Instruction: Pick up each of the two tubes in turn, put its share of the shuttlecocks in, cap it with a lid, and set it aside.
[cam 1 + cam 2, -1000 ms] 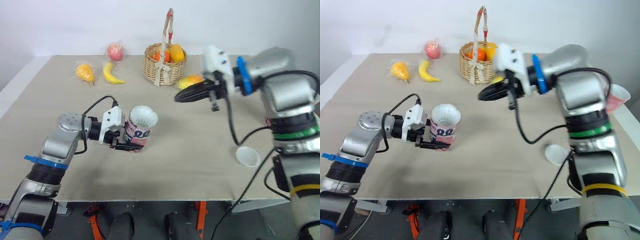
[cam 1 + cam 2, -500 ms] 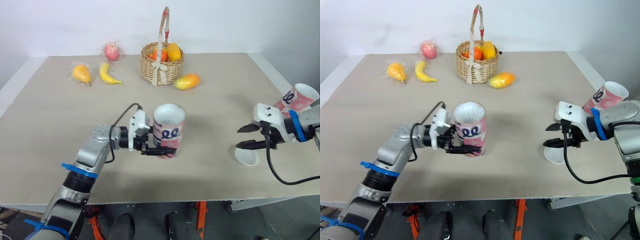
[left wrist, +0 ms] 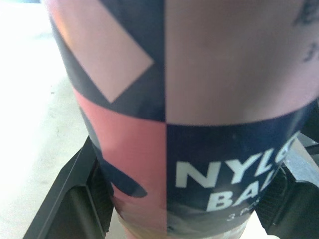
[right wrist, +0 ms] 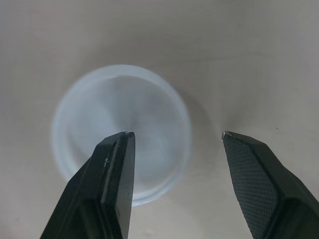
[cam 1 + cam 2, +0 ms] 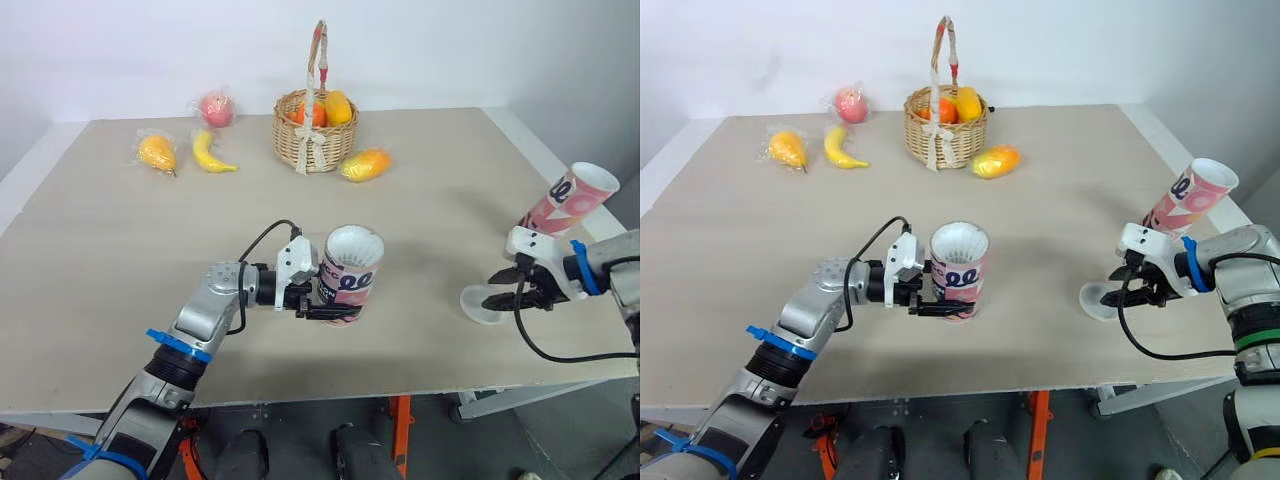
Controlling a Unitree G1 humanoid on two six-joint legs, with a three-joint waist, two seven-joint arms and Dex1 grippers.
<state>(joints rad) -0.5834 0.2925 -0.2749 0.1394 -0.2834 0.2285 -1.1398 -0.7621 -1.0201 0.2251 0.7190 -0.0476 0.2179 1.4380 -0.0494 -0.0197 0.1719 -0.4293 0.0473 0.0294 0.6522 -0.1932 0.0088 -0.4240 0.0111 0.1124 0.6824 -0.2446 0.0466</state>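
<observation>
Pink, navy and white print covers the tube point(image 5: 349, 283), which is gripped low on its body by the left claw point(image 5: 336, 303), with one black finger pressed to each side. The tube is held nearly upright well in front of the wicker basket point(image 5: 310, 135), on the robot's side of it. White shuttlecock feathers point(image 5: 355, 247) are seen in its open mouth. Whether its base touches the beige table point(image 5: 120, 260) cannot be told. Well apart from the basket, toward the robot's right and near the table's front edge, a translucent white lid point(image 5: 478, 304) is laid flat. The right claw point(image 5: 503, 290) is spread wide over it, one finger above the lid and the other outside its rim. A second tube point(image 5: 563, 198) is seen tilted beyond the lid, farther right of the basket, at the table's edge. A yellow-orange fruit point(image 5: 363, 164) is placed just beside the basket.
</observation>
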